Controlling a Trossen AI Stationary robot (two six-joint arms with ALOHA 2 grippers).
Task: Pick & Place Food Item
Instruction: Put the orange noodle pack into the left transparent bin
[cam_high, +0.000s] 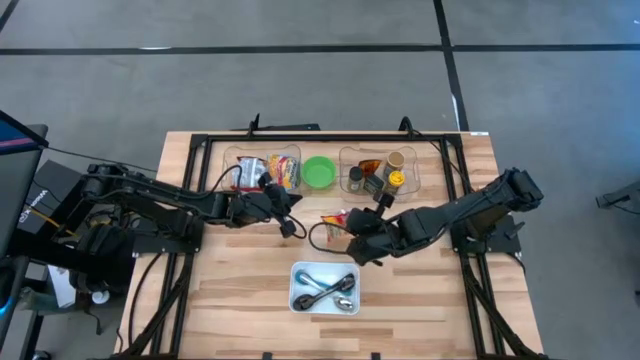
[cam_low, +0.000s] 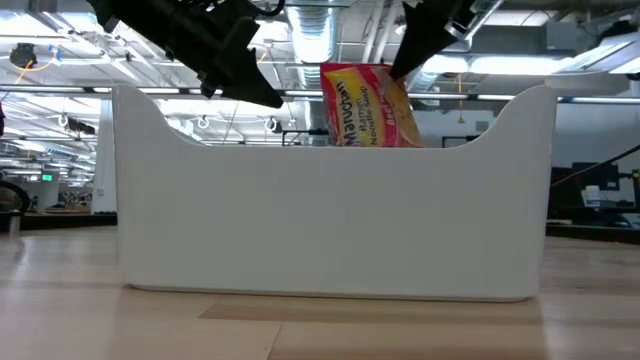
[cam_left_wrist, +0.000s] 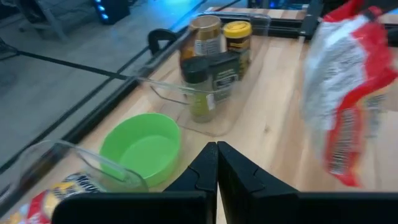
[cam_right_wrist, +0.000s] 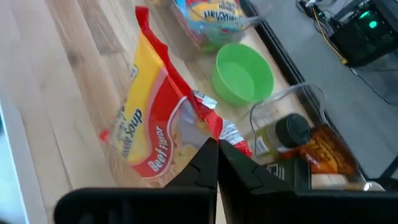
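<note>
On the bench's left half, the left tool (cam_high: 290, 226) hangs clenched and empty just in front of the green bowl (cam_high: 319, 171). Near the middle, the right tool (cam_high: 352, 243) is clamped on the corner of a red-and-yellow noodle packet (cam_right_wrist: 155, 127), holding it up off the wood behind the white tray (cam_high: 325, 288) with its 2 spoons. So this looks like the carry step. Next, I'd say, the left tool must come to the packet and open to take it from the right one, before it goes to its target container; which container, I cannot tell.
</note>
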